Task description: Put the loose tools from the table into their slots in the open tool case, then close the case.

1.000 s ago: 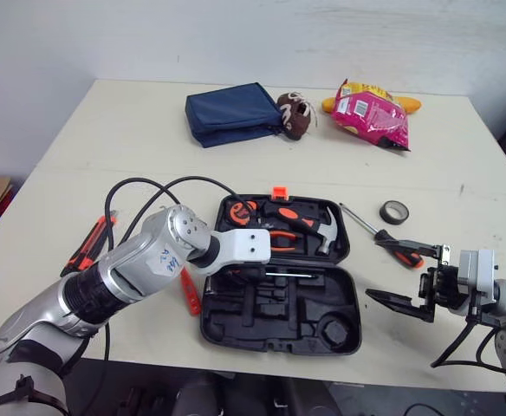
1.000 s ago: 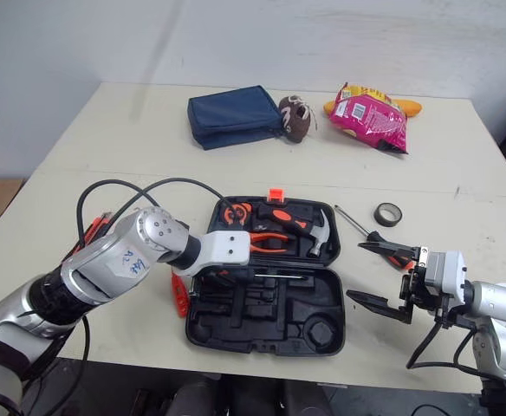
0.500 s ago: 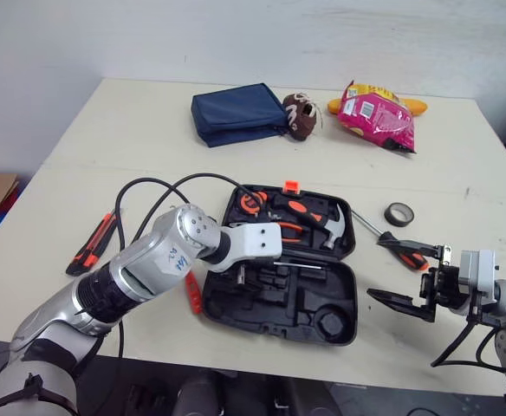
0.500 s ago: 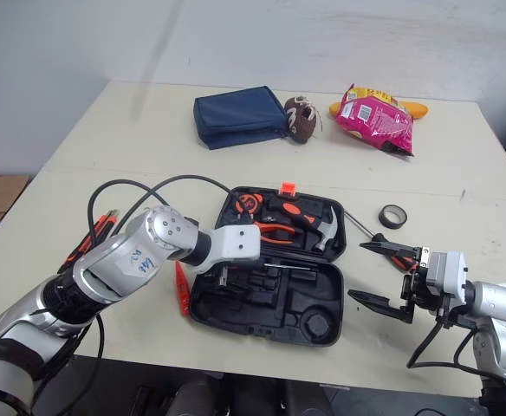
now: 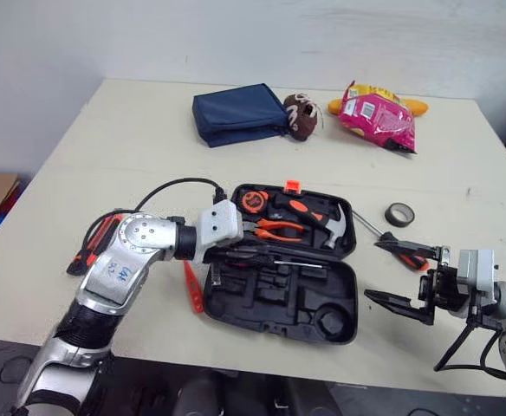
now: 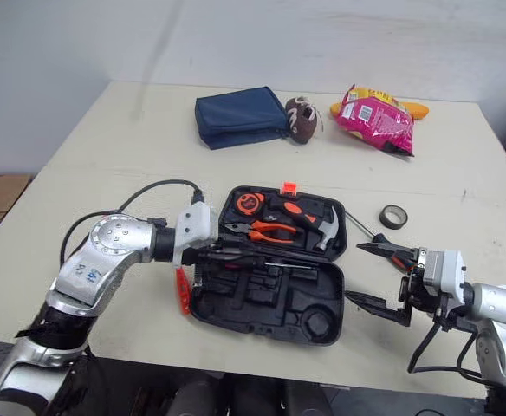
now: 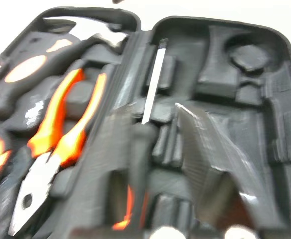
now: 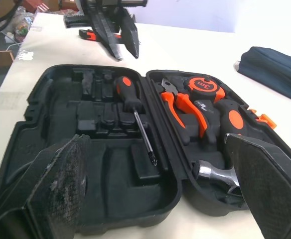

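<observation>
Right now the open tool case (image 5: 266, 312) lies flat near the middle of the table (image 5: 106, 147). Its far half holds a tape measure (image 5: 253, 201), orange-handled pliers (image 5: 270, 229) and a hammer (image 5: 327, 227). In its near half a screwdriver (image 8: 130, 97) with a black and orange handle lies in a slot.

The left gripper (image 8: 126, 54) hangs at the case's left edge, just above the handle end of that slotted screwdriver. Its two fingers are a little apart and there is nothing between them.

The right gripper (image 8: 155, 137) sits to the right of the case and points towards it. Its fingers are spread wide and it has hold of nothing.

A second screwdriver (image 5: 400, 251) lies loose on the table right of the case, with a roll of black tape (image 5: 398, 213) just beyond it. A small orange tool (image 5: 192, 286) lies just beside the case's left edge; I cannot tell what it is. A utility knife (image 5: 84, 257) lies further left, partly behind the left arm.

Well beyond the case sit a blue pouch (image 5: 236, 113), a brown toy (image 5: 301, 115) and a pink snack bag (image 5: 379, 113).
</observation>
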Controlling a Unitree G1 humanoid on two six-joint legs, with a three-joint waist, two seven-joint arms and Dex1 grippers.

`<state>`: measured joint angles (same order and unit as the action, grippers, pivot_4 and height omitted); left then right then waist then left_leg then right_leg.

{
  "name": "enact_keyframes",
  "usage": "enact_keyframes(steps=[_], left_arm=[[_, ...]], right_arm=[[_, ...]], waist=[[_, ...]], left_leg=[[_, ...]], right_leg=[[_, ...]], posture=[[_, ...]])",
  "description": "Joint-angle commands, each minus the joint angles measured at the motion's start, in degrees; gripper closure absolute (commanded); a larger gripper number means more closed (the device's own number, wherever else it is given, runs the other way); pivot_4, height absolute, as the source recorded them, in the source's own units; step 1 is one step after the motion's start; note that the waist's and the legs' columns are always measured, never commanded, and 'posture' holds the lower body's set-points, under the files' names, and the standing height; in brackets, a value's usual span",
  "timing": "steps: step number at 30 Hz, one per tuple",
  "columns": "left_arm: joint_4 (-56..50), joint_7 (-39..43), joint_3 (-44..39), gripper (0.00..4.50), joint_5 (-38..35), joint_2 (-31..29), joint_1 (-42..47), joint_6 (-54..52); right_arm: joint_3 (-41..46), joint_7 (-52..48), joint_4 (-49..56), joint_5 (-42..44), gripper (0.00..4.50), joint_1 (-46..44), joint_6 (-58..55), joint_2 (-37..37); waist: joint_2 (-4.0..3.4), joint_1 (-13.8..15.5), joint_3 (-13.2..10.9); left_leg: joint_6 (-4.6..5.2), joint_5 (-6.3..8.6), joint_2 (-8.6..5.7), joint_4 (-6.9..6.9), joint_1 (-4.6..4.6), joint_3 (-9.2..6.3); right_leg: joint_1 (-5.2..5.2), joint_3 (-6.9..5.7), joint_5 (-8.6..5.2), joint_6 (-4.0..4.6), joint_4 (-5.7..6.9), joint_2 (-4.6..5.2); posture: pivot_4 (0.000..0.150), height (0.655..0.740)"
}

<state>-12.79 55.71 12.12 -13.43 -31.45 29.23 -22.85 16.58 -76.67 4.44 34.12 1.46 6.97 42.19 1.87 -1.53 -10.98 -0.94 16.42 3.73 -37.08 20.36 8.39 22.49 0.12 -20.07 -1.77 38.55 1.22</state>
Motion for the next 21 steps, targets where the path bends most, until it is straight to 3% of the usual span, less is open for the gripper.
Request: enact_keyframes(steps=[1, 6, 12, 21], left_arm=[[5.9, -1.0, 1.5, 4.44, 3.3, 2.0, -0.9, 9.2], [10.2, -0.6, 4.5, 4.44, 7.0, 3.3, -0.7, 14.4], [12.1, -2.0, 6.9, 4.44, 9.1, 6.6, 0.6, 13.4], [13.7, -1.3, 10.2, 4.44, 12.0, 6.5, 1.7, 4.9]], right_arm=[[1.5, 1.1, 2.1, 0.7, 0.0, 0.1, -0.2, 0.3], [1.3, 1.9, 2.7, 0.6, 0.0, 0.1, -0.6, 0.4], [1.5, 4.5, 6.8, 0.8, 0.0, 1.1, -2.9, 0.8], [1.6, 6.3, 8.1, 0.4, 0.0, 1.3, -4.5, 0.6]], waist=[[0.0, 0.0, 0.0], [0.0, -0.2, 0.0], [0.0, -0.1, 0.0], [-0.01, -0.1, 0.0]], left_leg=[[0.01, 0.02, 0.0, 0.0, 0.03, 0.01], [0.02, 0.04, 0.0, 0.01, 0.04, 0.05], [0.01, 0.04, 0.01, 0.02, 0.03, 0.04], [0.02, 0.05, 0.0, 0.01, 0.01, 0.04]], right_leg=[[0.01, 0.0, 0.01, -0.02, -0.02, 0.0], [0.02, 0.02, 0.03, -0.06, -0.09, 0.0], [0.02, 0.01, 0.04, -0.07, -0.07, 0.0], [-0.03, 0.02, 0.06, -0.11, -0.09, 0.01]], posture=[[0.15, 0.74], [0.15, 0.74], [0.15, 0.74], [0.15, 0.74]])
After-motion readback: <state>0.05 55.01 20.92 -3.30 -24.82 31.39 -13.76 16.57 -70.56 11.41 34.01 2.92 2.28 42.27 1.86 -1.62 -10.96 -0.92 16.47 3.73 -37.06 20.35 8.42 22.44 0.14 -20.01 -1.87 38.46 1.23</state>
